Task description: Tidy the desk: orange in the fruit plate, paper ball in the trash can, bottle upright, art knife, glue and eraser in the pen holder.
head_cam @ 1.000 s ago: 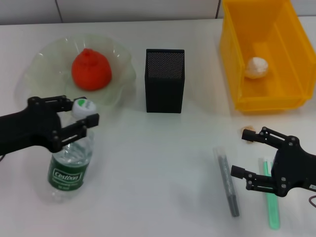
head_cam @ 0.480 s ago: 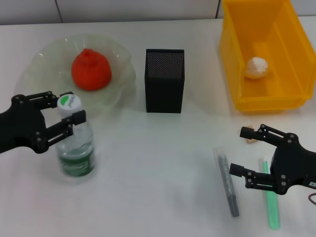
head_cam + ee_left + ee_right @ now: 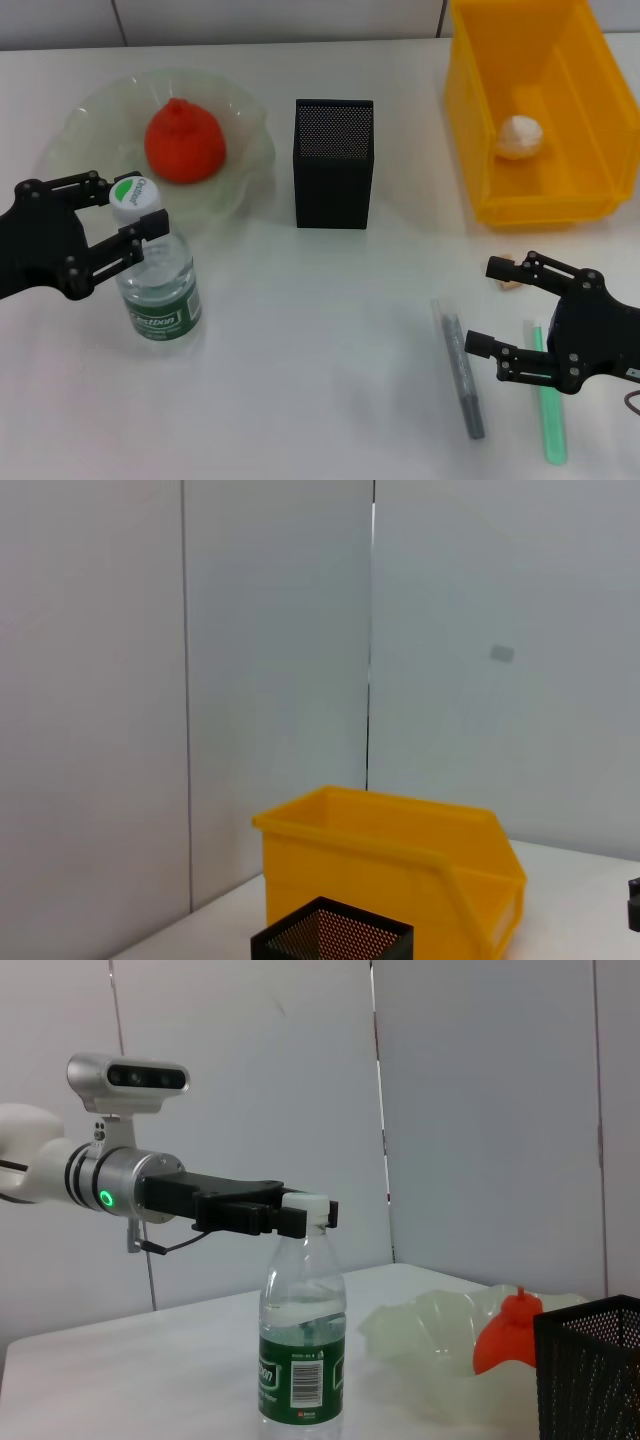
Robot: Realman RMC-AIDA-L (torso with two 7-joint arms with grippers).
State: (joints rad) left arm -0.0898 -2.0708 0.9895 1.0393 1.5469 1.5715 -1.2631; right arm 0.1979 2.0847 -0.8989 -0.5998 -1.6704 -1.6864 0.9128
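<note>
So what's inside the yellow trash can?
The paper ball lies on the floor of the trash can. Its near wall hides the front strip of that floor; nothing else shows inside.

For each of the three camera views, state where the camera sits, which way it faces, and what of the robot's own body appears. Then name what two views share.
Head view: above, facing down at the desk; left gripper around the bottle neck, right gripper open.
Left wrist view: low, facing the trash can and pen holder; a fingertip of the right gripper shows at the right edge.
Right wrist view: low, facing across at the bottle and left gripper.
Shared: head and right wrist show the upright bottle.
</note>
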